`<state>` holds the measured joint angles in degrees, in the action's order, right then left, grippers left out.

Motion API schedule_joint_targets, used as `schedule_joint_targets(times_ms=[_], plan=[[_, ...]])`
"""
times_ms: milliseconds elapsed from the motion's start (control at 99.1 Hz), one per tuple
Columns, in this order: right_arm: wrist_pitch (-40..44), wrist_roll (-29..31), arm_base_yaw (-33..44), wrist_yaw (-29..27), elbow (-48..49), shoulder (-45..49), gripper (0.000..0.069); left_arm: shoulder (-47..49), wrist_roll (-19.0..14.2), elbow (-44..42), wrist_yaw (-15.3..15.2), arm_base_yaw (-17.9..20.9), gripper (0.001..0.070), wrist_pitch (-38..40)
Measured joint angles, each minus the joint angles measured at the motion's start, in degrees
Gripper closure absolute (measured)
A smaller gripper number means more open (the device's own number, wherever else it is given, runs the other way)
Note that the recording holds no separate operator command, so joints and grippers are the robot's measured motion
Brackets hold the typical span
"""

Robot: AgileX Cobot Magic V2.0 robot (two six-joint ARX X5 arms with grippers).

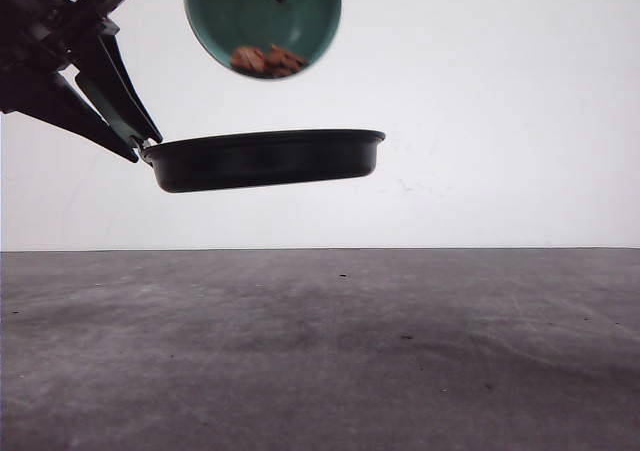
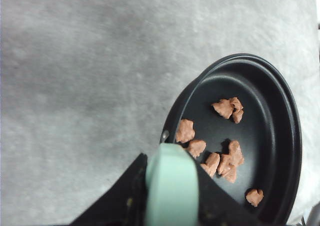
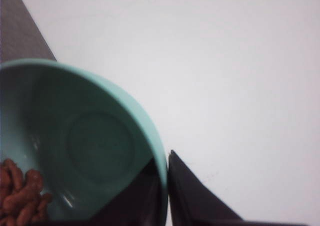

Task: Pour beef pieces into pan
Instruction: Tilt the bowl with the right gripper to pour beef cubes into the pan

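Note:
The black pan [image 1: 265,159] hangs level above the table, held by my left gripper [image 1: 135,136], which is shut on its mint-green handle [image 2: 171,186]. Several reddish-brown beef pieces [image 2: 220,156] lie inside the pan [image 2: 270,136]. Above the pan, a teal bowl [image 1: 262,19] is tipped steeply with its mouth toward the camera, and more beef pieces [image 1: 268,61] sit at its low rim. My right gripper [image 3: 166,186] is shut on the bowl's rim [image 3: 150,131], one finger inside and one outside. Beef pieces [image 3: 20,196] cling to the bowl's lower wall.
The grey table [image 1: 320,351] stretches below the pan, with a white wall [image 1: 500,101] behind it. In the left wrist view the grey tabletop [image 2: 80,85] lies under the pan.

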<state>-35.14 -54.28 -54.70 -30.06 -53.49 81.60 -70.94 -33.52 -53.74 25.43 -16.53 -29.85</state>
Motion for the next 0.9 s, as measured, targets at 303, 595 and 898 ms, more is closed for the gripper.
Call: schedule_joint_targets(times_ms=[303,595,898], plan=[[-4.44,1.03,1.68,5.01,0.00,-0.02,0.0681,0.00,1.20,-0.39,-0.02,2.93,0.0650,0.09],[-4.28,3.30,2.62,4.59,0.00,-0.02,0.0681,-0.04,1.40,-0.44,-0.02,3.93,0.0650,0.48],[-3.04,7.61,1.95,4.57,0.00,-0.02,0.0681,-0.04,1.60,-0.44,0.07,3.93,0.0650,0.96]])
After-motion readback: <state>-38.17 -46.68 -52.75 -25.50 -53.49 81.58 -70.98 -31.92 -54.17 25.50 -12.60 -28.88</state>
